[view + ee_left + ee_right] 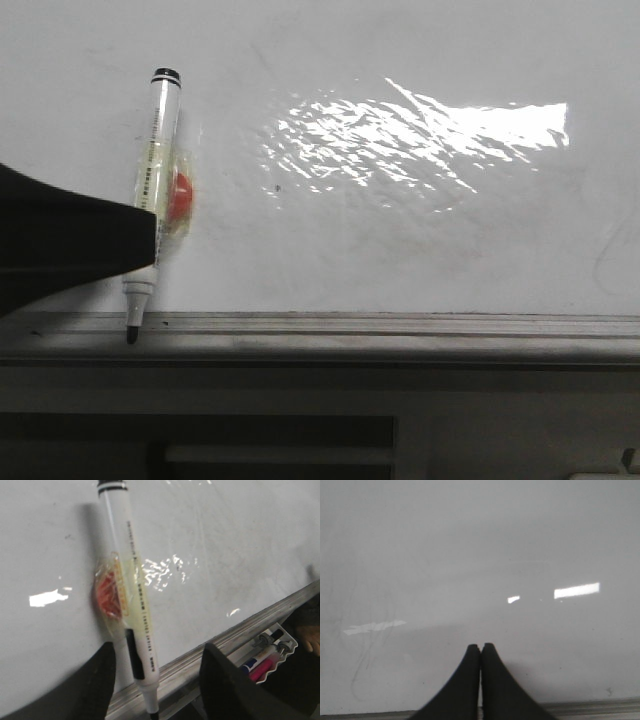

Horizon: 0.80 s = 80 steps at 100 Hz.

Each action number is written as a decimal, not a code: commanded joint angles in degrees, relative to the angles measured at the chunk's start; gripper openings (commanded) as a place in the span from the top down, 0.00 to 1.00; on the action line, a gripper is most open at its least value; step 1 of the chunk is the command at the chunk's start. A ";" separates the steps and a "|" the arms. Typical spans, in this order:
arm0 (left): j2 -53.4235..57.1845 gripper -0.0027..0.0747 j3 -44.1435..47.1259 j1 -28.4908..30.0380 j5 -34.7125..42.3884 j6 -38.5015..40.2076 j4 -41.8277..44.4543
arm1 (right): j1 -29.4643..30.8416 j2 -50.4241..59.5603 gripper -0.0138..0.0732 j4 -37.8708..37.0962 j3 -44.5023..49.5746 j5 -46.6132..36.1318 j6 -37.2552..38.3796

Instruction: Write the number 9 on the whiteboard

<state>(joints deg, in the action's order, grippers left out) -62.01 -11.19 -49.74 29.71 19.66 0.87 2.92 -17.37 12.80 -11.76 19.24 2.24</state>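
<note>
The whiteboard (420, 250) is glossy white with faint grey smudges and a glare patch. No black number 9 shows on it. A white marker (155, 170) hangs upright against the board under clear tape and a red round piece (181, 196), with its bare black tip down on the grey edge rail (400, 324). My left gripper (157, 650) is open, its two dark fingers on either side of the marker's (131, 575) lower barrel without touching it. My right gripper (481, 646) is shut and empty, pointing at bare board (470, 555).
A dark cabinet (300, 430) sits below the rail. In the left wrist view a small tray of spare markers (270, 652) lies beyond the rail (240, 632). Faint grey scribble marks show on the board in the right wrist view (362, 665).
</note>
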 commanded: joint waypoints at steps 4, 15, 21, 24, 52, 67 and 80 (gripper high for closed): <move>-2.35 0.51 -1.57 -0.50 5.77 1.31 -1.21 | -0.13 -0.99 0.91 0.24 -2.12 -3.90 -0.69; -4.33 0.51 -1.57 -0.50 6.73 1.31 -1.21 | -0.73 -0.99 0.91 0.24 -2.12 -3.90 -0.69; -5.36 0.51 -1.57 -0.50 7.88 1.31 -1.21 | -1.15 -0.99 0.91 0.24 -2.12 -3.90 -0.69; -5.84 0.51 -1.57 -0.50 8.86 1.31 -1.21 | -1.41 -0.99 0.91 0.24 -2.12 -3.90 -0.69; -9.19 0.52 -1.57 -0.39 13.20 1.31 -2.36 | -7.39 -0.99 0.91 0.24 -2.12 -4.00 -0.69; -10.81 0.71 -1.57 -0.39 13.20 1.07 -6.63 | -13.00 -0.99 0.91 0.24 -2.12 -3.32 -0.69; -11.56 0.91 -1.57 -0.39 13.20 1.07 -6.62 | -15.58 -0.99 0.91 0.24 -2.12 -1.40 -0.69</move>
<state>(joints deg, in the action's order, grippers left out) -73.59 -11.40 -49.89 40.62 20.51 -3.38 -11.51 -17.37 12.80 -11.76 20.19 2.24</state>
